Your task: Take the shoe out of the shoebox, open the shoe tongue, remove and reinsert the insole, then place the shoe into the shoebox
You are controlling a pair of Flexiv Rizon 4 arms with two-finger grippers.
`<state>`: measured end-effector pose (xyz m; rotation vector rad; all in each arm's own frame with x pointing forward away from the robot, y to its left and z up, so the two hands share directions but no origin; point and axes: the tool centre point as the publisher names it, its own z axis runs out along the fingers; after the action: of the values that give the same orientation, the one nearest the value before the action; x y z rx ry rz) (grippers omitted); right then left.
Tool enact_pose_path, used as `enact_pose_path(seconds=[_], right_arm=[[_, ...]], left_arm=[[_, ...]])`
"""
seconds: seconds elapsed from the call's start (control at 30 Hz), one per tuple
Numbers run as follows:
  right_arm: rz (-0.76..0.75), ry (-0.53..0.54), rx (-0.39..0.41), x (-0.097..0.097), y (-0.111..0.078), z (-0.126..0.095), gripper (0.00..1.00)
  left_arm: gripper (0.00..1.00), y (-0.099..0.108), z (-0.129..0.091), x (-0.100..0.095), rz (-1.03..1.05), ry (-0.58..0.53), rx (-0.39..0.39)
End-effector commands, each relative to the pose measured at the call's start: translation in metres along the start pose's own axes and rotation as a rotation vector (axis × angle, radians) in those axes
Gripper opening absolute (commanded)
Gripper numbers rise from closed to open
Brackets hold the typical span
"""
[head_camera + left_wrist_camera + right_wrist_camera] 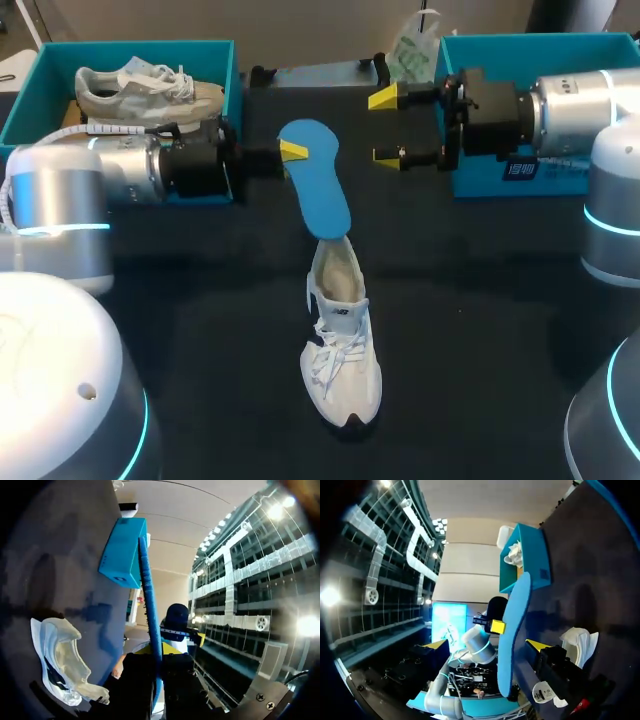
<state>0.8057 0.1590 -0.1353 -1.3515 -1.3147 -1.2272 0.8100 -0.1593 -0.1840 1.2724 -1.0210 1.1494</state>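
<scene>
A white shoe (342, 345) lies on the dark table, toe toward the front edge. My left gripper (291, 152) is shut on the upper edge of a blue insole (318, 190), whose lower end reaches the shoe's heel opening. In the left wrist view the insole (150, 600) shows edge-on, pinched in my gripper (159, 652), with the shoe (60, 660) beside it. My right gripper (385, 127) stands open just right of the insole, not touching it. From the right wrist, the insole (512, 635) hangs ahead of the open gripper (487, 645), the shoe (580, 642) beyond.
A teal shoebox (25, 95) at the back left holds a second shoe (150, 88). Another teal shoebox (560, 45) stands at the back right, behind my right arm. A plastic bag (410, 50) sits at the back between them.
</scene>
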Motion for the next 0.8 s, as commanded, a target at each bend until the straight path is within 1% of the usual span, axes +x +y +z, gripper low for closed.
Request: enact_pose_path(seconds=[0.03, 0.13, 0.37, 0.47, 0.67, 0.8], right_arm=[[0.018, -0.111, 0.031, 0.008, 0.002, -0.001, 1.00], [0.030, -0.173, 0.050, 0.011, 0.003, -0.002, 1.00], [0.040, -0.381, 0.099, 0.029, 0.007, -0.001, 1.00], [0.045, -0.476, 0.107, 0.037, 0.007, -0.001, 1.00], [0.053, -0.713, 0.109, 0.065, 0.007, 0.006, 1.00], [0.058, -0.870, 0.115, 0.089, 0.007, 0.011, 1.00]], left_arm=[[0.00, 0.005, 0.003, 0.001, 0.041, -0.007, 0.042], [0.00, 0.004, 0.004, 0.001, 0.083, -0.010, 0.049], [0.00, 0.002, 0.004, 0.000, 0.112, -0.014, 0.059], [0.00, 0.001, 0.005, -0.001, 0.108, -0.018, 0.059], [0.00, 0.001, 0.005, -0.001, 0.108, -0.018, 0.059], [0.00, 0.001, 0.005, -0.001, 0.108, -0.018, 0.059]])
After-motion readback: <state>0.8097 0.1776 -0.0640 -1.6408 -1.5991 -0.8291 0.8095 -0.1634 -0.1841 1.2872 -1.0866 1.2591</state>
